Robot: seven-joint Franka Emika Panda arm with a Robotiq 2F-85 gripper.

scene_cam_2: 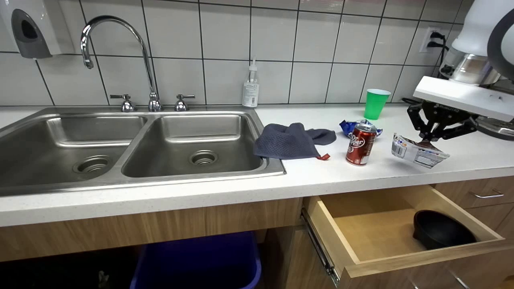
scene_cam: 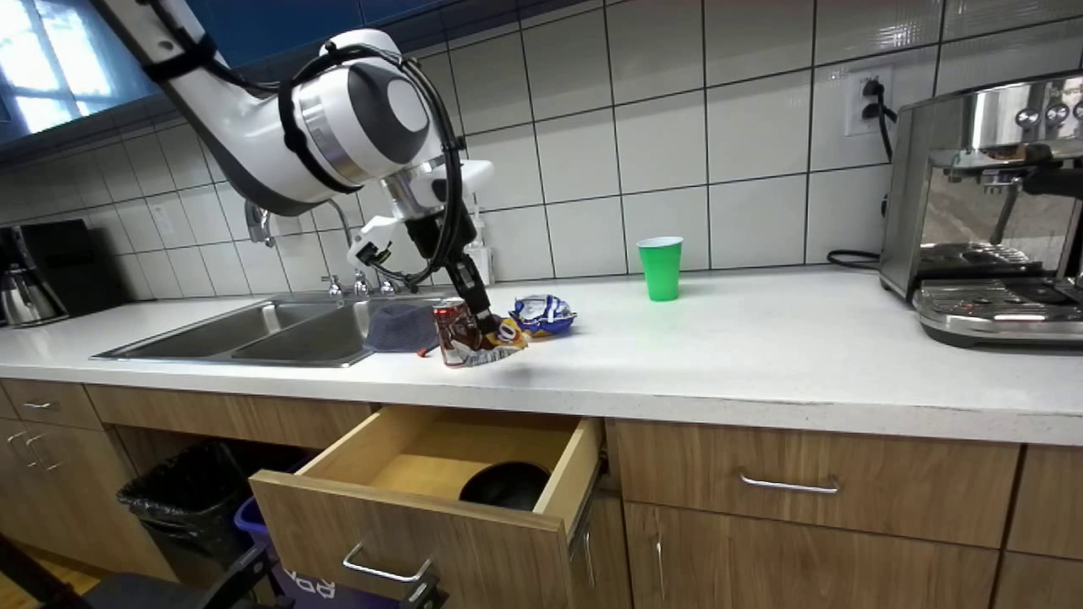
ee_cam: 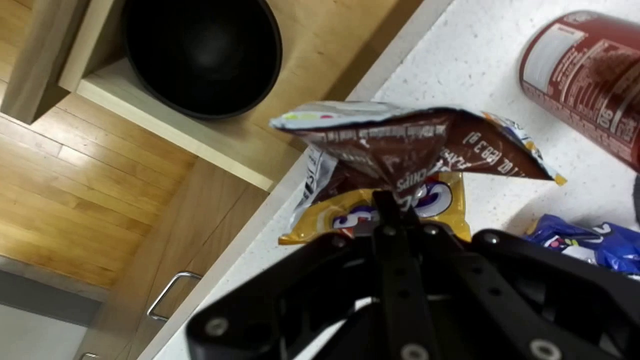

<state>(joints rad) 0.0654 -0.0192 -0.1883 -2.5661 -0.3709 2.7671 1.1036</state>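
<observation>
Clenched in gripper (scene_cam: 486,321): one bag (ee_cam: 410,142), over bench (scene_cam: 761,347), near can (scene_cam_2: 360,145). Could slip free, owing to narrow pinch; could topple can if swung sideways too low.

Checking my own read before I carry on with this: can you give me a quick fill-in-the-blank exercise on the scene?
1. The crumpled snack bag is pinched by the ____.
2. The cup is ____ on the outside.
3. The black bowl sits inside the pulled-out ____.
4. The sink has ____ basins.

Missing words: claw; green; drawer; two.
</observation>
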